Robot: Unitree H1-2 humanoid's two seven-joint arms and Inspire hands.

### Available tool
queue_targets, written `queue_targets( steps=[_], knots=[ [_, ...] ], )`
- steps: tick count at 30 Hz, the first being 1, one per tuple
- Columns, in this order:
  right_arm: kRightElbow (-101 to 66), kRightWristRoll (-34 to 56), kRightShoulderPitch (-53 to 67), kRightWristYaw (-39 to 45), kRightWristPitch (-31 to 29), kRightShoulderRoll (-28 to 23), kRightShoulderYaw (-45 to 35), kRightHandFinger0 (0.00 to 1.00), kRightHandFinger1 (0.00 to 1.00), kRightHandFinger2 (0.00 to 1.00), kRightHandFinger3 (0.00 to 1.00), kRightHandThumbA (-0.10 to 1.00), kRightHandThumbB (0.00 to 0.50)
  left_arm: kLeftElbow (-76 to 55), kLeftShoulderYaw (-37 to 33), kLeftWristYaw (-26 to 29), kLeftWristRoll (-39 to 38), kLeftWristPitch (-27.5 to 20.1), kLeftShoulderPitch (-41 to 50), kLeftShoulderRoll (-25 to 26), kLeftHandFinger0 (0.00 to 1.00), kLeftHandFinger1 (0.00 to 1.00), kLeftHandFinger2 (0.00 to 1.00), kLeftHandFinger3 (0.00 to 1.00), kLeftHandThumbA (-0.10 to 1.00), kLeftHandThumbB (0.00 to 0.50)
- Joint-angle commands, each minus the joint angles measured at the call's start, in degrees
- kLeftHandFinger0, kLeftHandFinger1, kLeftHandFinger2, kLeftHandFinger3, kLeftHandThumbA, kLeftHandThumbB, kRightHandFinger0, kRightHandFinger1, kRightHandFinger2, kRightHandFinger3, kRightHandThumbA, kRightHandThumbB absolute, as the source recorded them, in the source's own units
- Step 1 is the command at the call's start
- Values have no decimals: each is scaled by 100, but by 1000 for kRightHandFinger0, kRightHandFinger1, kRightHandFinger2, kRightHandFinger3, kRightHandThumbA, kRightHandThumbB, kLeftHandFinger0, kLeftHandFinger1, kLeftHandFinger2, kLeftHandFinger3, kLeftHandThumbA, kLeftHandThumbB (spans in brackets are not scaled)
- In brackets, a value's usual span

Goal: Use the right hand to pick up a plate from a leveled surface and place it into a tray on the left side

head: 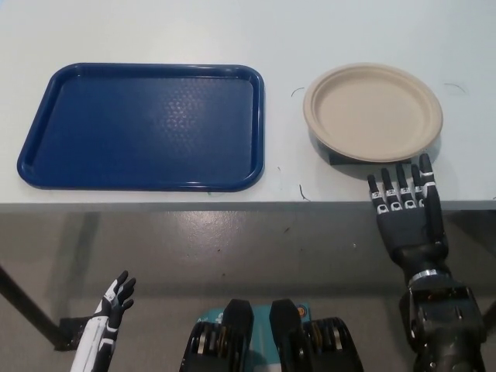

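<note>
A beige round plate (373, 111) rests on a small dark stand on the pale table, at the right. A blue tray (144, 125) lies to its left, with nothing in it. My black right hand (406, 213) is open, fingers spread and pointing up, at the table's front edge just below the plate. Its fingertips (425, 163) reach close to the plate's near rim without holding it. My white left hand (112, 301) hangs low at the lower left, below the table, fingers apart.
The table's front edge (194, 205) runs across the middle of the picture, with grey floor below it. A dark table leg (23, 306) shows at the lower left. Small dark marks dot the tabletop between tray and plate.
</note>
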Motion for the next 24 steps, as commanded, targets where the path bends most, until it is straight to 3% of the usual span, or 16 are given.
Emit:
queue_targets(
  steps=[1, 24],
  knots=[
    [162, 1, -291, 282, -70, 222, -92, 1000, 1000, 1000, 1000, 1000, 370, -63, -8, -15, 39, -197, -8, 96, 1000, 1000, 1000, 1000, 1000, 134],
    [310, -82, -802, 400, -54, 231, -296, 1000, 1000, 1000, 1000, 1000, 357, -116, -53, -9, 99, -168, 16, 128, 1000, 1000, 1000, 1000, 1000, 128]
  ],
)
